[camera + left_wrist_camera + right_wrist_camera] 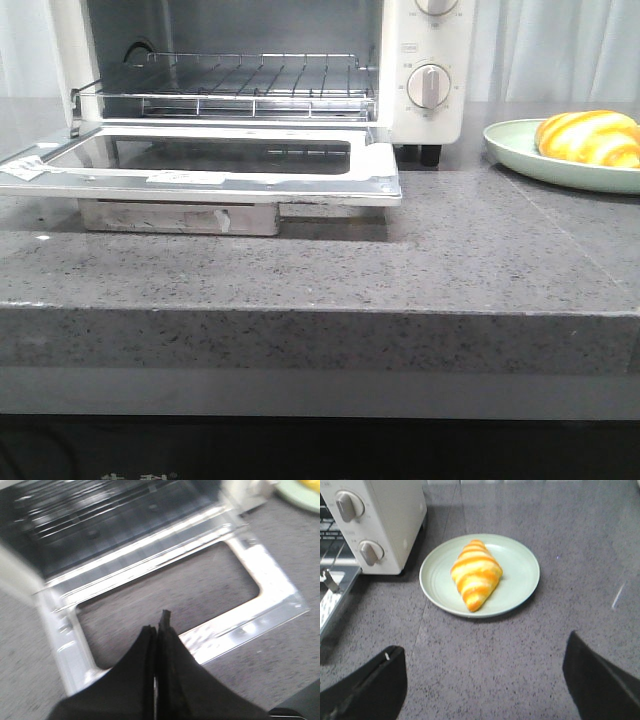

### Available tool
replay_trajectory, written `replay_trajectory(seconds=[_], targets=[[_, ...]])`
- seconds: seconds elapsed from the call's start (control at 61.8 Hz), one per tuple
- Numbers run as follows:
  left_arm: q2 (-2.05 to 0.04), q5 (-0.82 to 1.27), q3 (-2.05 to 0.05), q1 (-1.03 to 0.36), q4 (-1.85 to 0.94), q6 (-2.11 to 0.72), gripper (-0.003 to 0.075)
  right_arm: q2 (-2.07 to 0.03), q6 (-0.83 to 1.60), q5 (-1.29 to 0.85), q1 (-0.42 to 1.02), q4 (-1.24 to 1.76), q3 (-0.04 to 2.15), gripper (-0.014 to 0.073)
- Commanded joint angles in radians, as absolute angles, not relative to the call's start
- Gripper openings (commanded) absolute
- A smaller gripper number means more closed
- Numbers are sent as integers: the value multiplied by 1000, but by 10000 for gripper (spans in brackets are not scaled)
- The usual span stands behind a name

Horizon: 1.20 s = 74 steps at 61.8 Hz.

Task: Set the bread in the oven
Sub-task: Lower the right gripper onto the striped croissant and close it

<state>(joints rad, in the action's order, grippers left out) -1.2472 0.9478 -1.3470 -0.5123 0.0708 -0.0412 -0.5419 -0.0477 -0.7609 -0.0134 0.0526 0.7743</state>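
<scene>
Golden bread (476, 574) sits on its green plate (522, 580) beside the open oven (425, 60); right gripper (485, 680) spread wide, left gripper (159, 630) pressed together.

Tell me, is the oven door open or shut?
Open. The oven door lies folded down flat over the counter, and the wire rack inside is exposed.

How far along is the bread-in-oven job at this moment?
Done: the oven door lies open, its wire rack bare. In hand: the right gripper, jaws wide, faces the bread on the pale green plate; the left gripper is shut. Left: grasping the bread and placing it on the rack.
</scene>
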Motion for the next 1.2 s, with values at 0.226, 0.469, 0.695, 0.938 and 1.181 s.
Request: replay_trajectory(seconds=[0.226, 0.469, 0.695, 0.938, 1.181], targets=[[-1052, 907, -1241, -517, 102, 26, -18, -827, -42, -833, -10, 46, 971, 643], [-946, 907, -1183, -517, 95, 28, -18, -1096, -42, -868, -10, 119, 1088, 643], [-924, 907, -1183, -517, 95, 28, -18, -1337, -41, -877, -5, 148, 1211, 643], [-924, 909, -1183, -517, 95, 28, -18, -1541, -41, -893, -5, 144, 1335, 643], [-924, 909, -1183, -517, 95, 28, -18, -1684, -41, -911, -5, 142, 1451, 643]])
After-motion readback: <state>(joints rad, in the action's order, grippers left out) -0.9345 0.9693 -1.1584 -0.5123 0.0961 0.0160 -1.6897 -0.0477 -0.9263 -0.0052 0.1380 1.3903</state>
